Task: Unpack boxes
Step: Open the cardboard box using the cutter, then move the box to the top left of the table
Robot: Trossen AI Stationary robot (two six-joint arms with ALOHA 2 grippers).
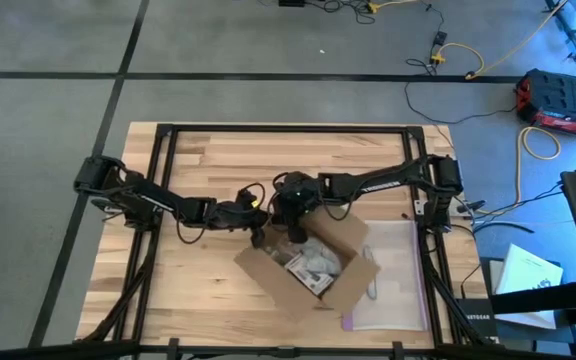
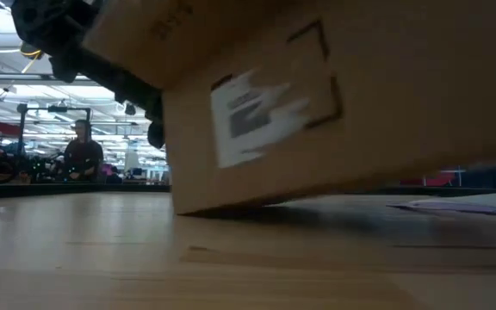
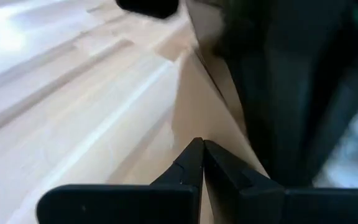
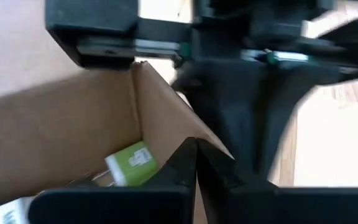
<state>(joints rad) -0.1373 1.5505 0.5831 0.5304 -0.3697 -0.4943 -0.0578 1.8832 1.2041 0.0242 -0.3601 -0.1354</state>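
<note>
We see one open cardboard box (image 1: 303,270) on the wooden table (image 1: 198,170), right of centre and toward the near edge, flaps spread. Inside it are pale wrapped items (image 1: 313,262); the right wrist view shows a small green-and-white packet (image 4: 131,163) against an inner wall. In the low view the box fills most of the frame, a pale label (image 2: 252,116) on the facing side, and it sits tilted with one bottom edge off the wood.

Both grippers meet at the box's far corner. The left gripper (image 1: 256,232) is at the far-left edge; its fingers (image 3: 188,165) are pressed together, pinching a thin cardboard flap edge in its wrist view. The right gripper (image 1: 293,228) is just beside it over the far rim, fingers (image 4: 188,158) likewise pressed together on a wall edge of the box. The two arms crowd that corner and hide part of the opening from above.

A clear plastic bag (image 1: 398,285) with a purple edge lies flat under and right of the box, touching it.

From above, the box's long axis runs diagonally, from the far left to the near right; opening faces up.

Beyond the table, a person (image 2: 83,151) shows far off in the room.
</note>
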